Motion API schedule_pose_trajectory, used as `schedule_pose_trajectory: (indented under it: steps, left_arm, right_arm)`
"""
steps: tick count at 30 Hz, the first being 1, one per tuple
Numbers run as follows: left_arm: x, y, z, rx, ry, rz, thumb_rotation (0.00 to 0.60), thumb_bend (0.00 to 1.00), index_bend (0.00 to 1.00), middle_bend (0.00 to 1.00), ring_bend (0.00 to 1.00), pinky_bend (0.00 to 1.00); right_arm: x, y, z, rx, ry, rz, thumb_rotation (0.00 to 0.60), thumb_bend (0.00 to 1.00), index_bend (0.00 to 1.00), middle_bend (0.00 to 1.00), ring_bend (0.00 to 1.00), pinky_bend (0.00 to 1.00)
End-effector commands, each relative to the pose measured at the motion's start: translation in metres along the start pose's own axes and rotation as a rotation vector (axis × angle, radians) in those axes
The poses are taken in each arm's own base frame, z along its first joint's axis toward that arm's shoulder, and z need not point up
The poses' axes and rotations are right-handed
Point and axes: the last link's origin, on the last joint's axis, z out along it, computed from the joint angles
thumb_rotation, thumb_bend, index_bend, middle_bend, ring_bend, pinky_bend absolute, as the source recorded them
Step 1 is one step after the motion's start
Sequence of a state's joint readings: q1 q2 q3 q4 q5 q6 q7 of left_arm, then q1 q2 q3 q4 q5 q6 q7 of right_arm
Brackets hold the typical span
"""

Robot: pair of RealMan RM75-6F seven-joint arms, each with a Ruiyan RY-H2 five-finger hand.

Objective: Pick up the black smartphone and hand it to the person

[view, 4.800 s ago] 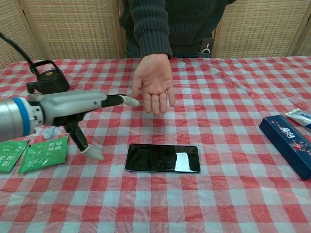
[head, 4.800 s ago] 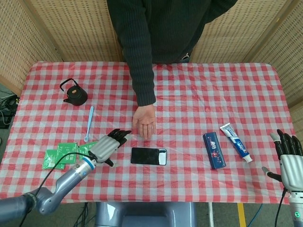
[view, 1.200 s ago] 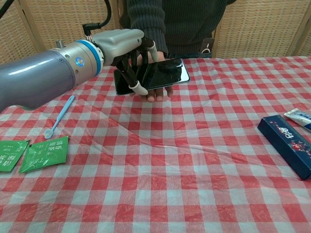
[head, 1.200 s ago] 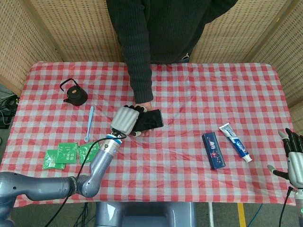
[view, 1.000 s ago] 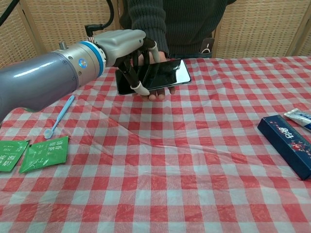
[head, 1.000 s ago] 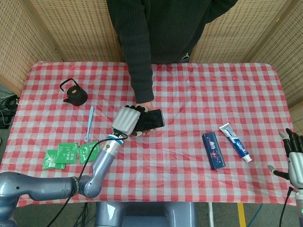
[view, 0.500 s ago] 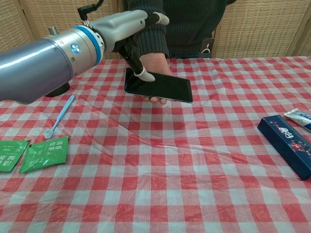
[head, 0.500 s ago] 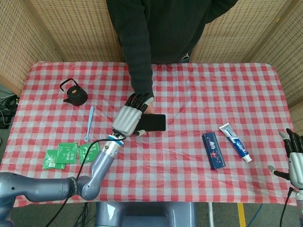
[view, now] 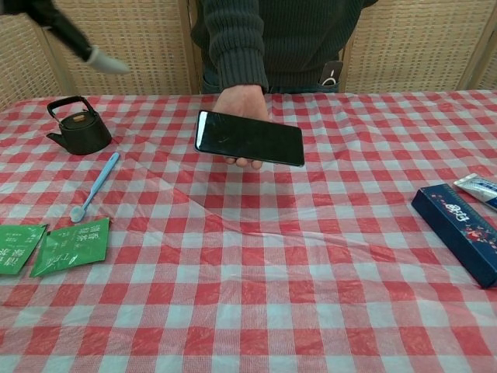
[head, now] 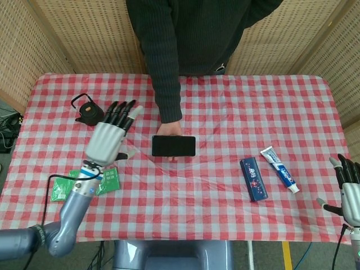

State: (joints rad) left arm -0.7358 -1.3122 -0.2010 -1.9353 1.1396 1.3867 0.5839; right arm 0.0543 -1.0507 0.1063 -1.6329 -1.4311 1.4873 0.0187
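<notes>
The black smartphone (head: 174, 145) (view: 248, 138) lies flat on the person's upturned palm (view: 242, 101) over the middle of the table. My left hand (head: 110, 135) is raised to the left of the phone, apart from it, fingers spread and holding nothing. In the chest view only a fingertip of the left hand (view: 101, 61) shows at the top left. My right hand (head: 349, 188) hovers off the table's right front corner, fingers apart and empty.
A small black teapot (head: 88, 109) (view: 78, 128) and a light blue spoon (view: 95, 186) lie at the left. Green packets (view: 48, 249) sit at the front left. A dark blue box (head: 254, 179) (view: 460, 229) and a toothpaste tube (head: 279, 169) lie at the right.
My left hand has let go of the phone, opened, and drawn back to the left. The phone now rests on the person's palm. My right hand has hardly moved.
</notes>
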Motion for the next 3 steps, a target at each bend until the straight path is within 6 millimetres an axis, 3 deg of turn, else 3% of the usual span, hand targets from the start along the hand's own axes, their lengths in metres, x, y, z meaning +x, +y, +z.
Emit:
schedule_pose_trajectory:
  steps: [1, 3]
  left_arm:
    - [0.010, -0.062, -0.068, 0.133, 0.019, 0.006, 0.600, 0.00, 0.00, 0.00, 0.00, 0.00]
    - [0.007, -0.085, -0.096, 0.184, 0.012, -0.001, 0.600, 0.00, 0.00, 0.00, 0.00, 0.00]
  right_arm:
    - [0.000, -0.001, -0.001, 0.006, 0.000, 0.004, 0.600, 0.00, 0.07, 0.00, 0.00, 0.00]
    - [0.001, -0.003, -0.002, 0.013, 0.002, 0.007, 0.600, 0.00, 0.07, 0.00, 0.00, 0.00]
